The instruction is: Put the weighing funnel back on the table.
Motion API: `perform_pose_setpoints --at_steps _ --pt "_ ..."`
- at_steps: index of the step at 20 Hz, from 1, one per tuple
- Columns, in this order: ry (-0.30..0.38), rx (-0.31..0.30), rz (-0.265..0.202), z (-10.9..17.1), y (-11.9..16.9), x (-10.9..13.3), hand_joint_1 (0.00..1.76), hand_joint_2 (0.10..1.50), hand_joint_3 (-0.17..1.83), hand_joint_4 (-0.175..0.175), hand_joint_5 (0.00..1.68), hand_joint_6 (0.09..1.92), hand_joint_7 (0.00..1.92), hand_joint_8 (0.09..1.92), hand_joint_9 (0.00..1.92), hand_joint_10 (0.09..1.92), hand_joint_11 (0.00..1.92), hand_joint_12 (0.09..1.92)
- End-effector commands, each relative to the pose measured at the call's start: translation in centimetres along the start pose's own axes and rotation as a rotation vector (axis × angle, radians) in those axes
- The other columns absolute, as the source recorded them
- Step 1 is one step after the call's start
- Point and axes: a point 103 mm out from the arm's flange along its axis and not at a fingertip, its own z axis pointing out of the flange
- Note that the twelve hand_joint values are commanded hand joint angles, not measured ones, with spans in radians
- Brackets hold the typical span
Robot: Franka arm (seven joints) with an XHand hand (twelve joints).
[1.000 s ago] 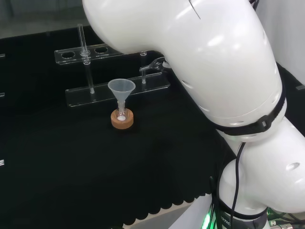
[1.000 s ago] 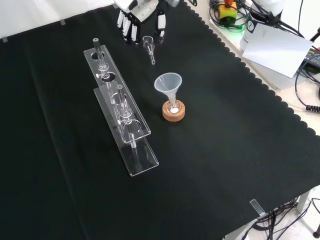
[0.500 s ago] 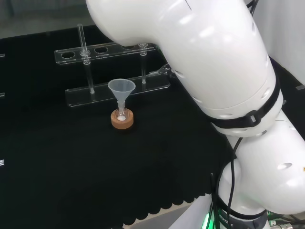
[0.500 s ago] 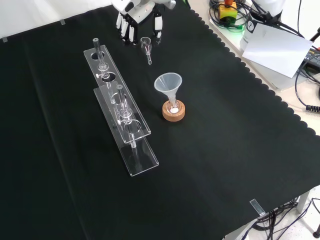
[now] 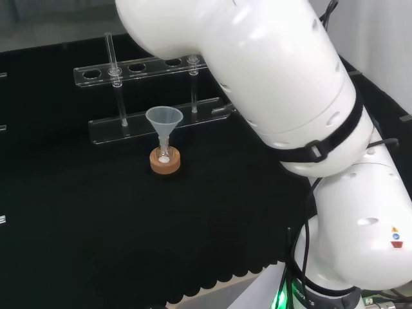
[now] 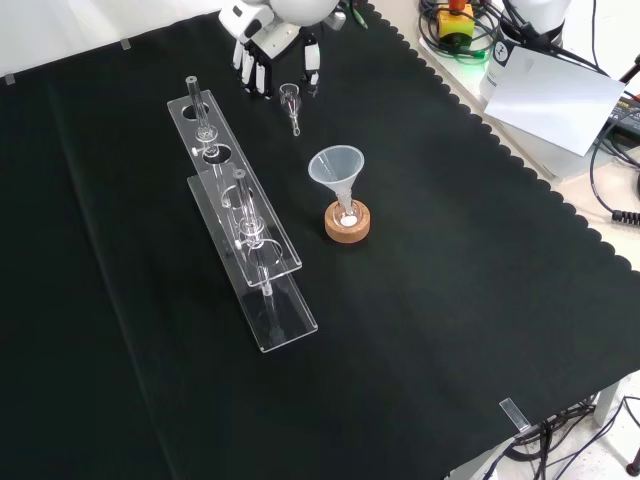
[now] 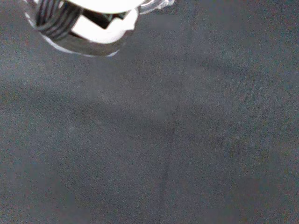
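In the front view the black and white hand (image 6: pixel 270 45) hangs over the far end of the cloth, fingers pointing down. The weighing funnel (image 6: pixel 291 104), a small clear cup with a short stem, sits at its fingertips, pinched between the fingers (image 6: pixel 254 76) and the thumb (image 6: pixel 312 76), stem pointing toward the camera. The head view shows the weighing funnel's (image 5: pixel 221 110) clear tip beside the big white arm link, low by the rack. Whether it touches the cloth I cannot tell. A blurred part of the hand (image 7: pixel 86 23) shows above bare black cloth in the wrist view.
A clear tube rack (image 6: pixel 245 225) holding a few glass tubes stands to the hand's left in the front view. The big funnel (image 6: pixel 337 166) stands in a small flask on a cork ring (image 6: pixel 347 224). Cables and a white sheet (image 6: pixel 550 95) lie beyond the cloth's scalloped edge.
The hand has shifted slightly left in the front view with the weighing funnel. In the head view the funnel's tip has dropped lower, toward the cloth, and the arm link has swung left.
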Motion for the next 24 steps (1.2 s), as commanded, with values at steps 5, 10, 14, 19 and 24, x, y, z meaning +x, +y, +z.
perform_pose_setpoints --at_steps 5,10,14,19,24 --pt "0.062 0.013 -0.02 5.9 2.3 -1.7 1.11 0.68 0.65 0.175 1.23 0.74 0.7 0.57 0.97 0.34 0.76 1.11" --pt "0.07 0.005 -0.013 7.3 2.5 -2.1 1.11 0.68 0.65 0.175 1.23 0.74 0.7 0.57 0.97 0.34 0.76 1.11" --pt "0.072 -0.003 -0.011 8.0 2.6 -2.1 1.11 0.68 0.65 0.175 1.23 0.74 0.7 0.57 0.97 0.34 0.77 1.11" --pt "0.064 0.004 -0.015 8.7 3.0 -1.7 1.11 0.68 0.65 0.175 1.23 0.74 0.7 0.57 0.97 0.34 0.77 1.11" --pt "0.042 0.0 -0.009 9.0 3.2 -1.5 1.11 0.68 0.65 0.175 1.23 0.74 0.7 0.57 0.97 0.34 0.77 1.11"
